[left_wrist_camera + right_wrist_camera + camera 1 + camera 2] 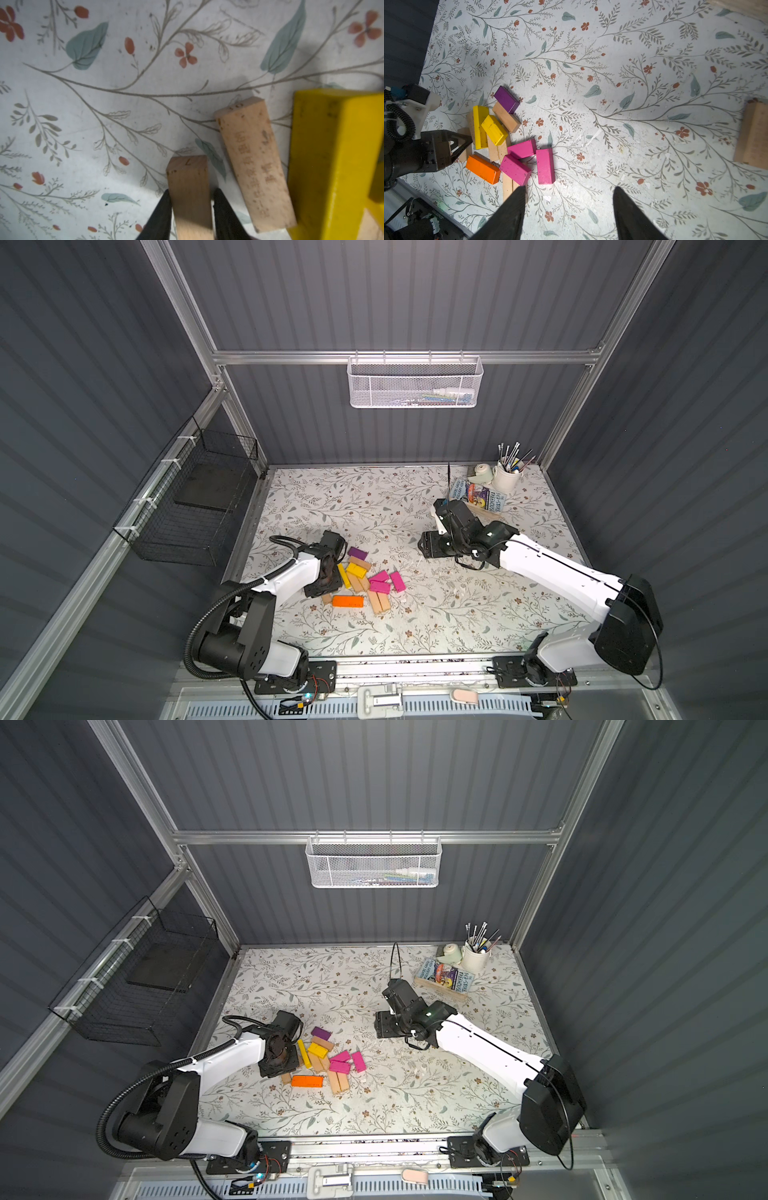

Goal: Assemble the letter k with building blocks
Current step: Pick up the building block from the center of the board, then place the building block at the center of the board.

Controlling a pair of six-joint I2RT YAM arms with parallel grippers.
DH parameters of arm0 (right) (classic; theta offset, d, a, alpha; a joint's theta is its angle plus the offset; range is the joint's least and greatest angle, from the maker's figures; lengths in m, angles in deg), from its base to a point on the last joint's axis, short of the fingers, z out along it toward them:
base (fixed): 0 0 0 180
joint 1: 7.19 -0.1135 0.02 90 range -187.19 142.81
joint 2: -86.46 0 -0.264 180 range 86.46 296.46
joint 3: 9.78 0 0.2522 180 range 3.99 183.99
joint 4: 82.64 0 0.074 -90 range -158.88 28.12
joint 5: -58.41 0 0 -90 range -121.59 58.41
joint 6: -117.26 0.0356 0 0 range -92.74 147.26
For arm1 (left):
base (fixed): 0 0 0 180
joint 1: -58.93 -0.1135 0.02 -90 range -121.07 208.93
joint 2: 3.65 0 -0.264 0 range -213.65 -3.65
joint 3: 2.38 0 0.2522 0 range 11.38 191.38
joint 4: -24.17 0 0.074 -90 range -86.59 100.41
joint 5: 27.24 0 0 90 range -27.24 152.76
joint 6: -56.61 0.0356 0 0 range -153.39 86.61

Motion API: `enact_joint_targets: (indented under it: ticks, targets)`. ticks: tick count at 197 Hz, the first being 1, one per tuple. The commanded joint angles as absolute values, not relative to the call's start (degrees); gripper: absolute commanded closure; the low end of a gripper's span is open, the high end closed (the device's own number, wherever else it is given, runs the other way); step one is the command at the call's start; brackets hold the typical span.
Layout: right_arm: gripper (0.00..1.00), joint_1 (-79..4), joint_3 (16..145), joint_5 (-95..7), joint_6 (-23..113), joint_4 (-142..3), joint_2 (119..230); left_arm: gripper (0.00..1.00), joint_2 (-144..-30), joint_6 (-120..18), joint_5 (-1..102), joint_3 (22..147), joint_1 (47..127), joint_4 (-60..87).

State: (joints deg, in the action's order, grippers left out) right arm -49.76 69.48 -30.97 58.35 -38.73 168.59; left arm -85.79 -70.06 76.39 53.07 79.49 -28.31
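The building blocks (365,580) lie in a loose pile left of the table's middle: purple (358,552), yellow (356,570), orange (347,601), magenta (397,581) and several plain tan ones. My left gripper (192,190) points down at the pile's left edge. Its two black fingers press the long sides of a tan block (188,176) lying flat on the table. Beside it lie a second tan block (255,166) and a long yellow one (332,166). My right gripper (568,187) hangs open over bare table right of the pile, with nothing between its fingers.
A wooden tray of books (482,499) and a white mug of brushes (508,477) stand at the back right corner. A black wire basket (195,506) hangs on the left wall and a white mesh basket (415,381) on the back rail.
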Motion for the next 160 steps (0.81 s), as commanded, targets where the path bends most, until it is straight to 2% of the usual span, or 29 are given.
enact_joint_targets:
  ticks: [1,46,71,84,124,160]
  targets:
    - [0.33,-50.0,70.9,-30.7,58.9,-38.4,168.2,0.7,-86.4,-70.2,75.8,52.5,79.3,-28.8]
    - [0.32,-49.7,69.8,-28.1,59.0,-39.9,166.0,0.77,-81.6,-69.4,76.0,56.3,79.3,-33.1]
    - [0.31,-47.4,67.9,-25.0,59.2,-40.7,162.6,0.82,-77.3,-70.3,68.7,60.1,80.2,-31.7]
    - [0.3,-45.6,66.8,-24.0,59.3,-40.7,160.5,0.83,-77.5,-72.1,66.8,62.6,83.7,-29.4]
    - [0.26,-37.1,61.6,-23.0,60.3,-40.6,152.8,0.83,-90.9,-76.4,69.2,74.3,99.0,-23.8]
    - [0.19,-29.0,56.3,-22.5,60.8,-40.8,145.6,0.83,-107.9,-75.8,71.0,88.6,107.8,-23.0]
